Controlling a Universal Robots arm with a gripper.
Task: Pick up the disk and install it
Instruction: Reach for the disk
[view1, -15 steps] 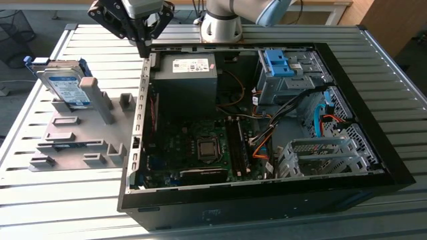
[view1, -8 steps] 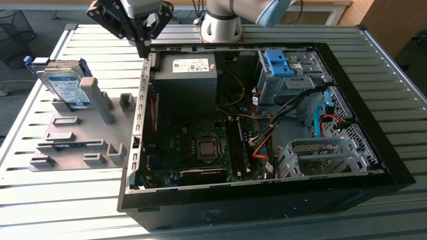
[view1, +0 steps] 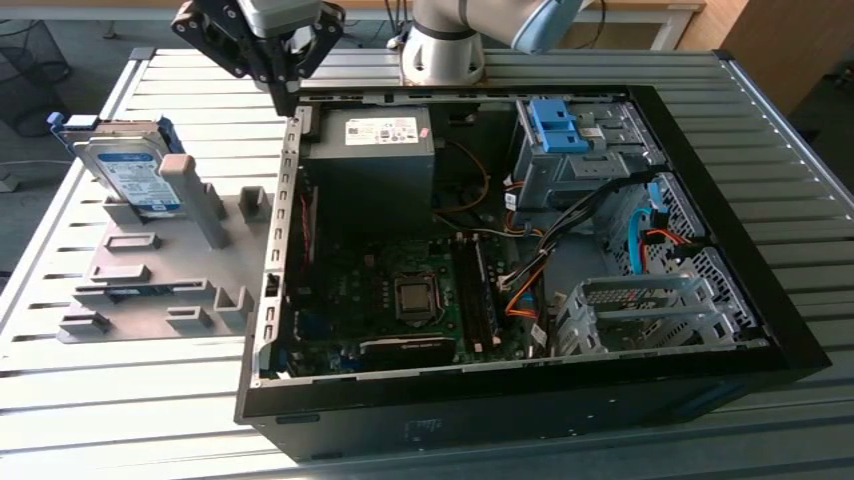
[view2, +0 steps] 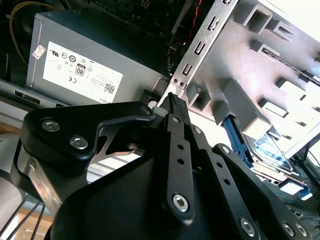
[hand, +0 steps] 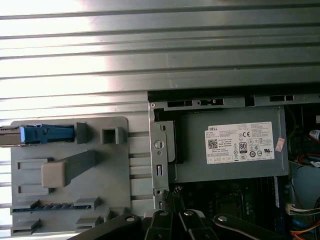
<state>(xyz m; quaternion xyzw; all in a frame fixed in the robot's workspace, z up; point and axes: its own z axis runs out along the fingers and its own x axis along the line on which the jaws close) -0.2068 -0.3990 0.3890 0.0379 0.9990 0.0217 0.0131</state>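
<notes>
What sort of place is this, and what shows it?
Probably a robotics lab bench for computer assembly: a robot arm on a slatted metal table, an opened computer case, and the disk propped on a grey fixture.

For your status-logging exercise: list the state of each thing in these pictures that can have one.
disk: propped on edge in the grey holder, not gripped.
computer case: lying flat, side open.
gripper: fingers shut, holding nothing, over the case's rim.
</notes>
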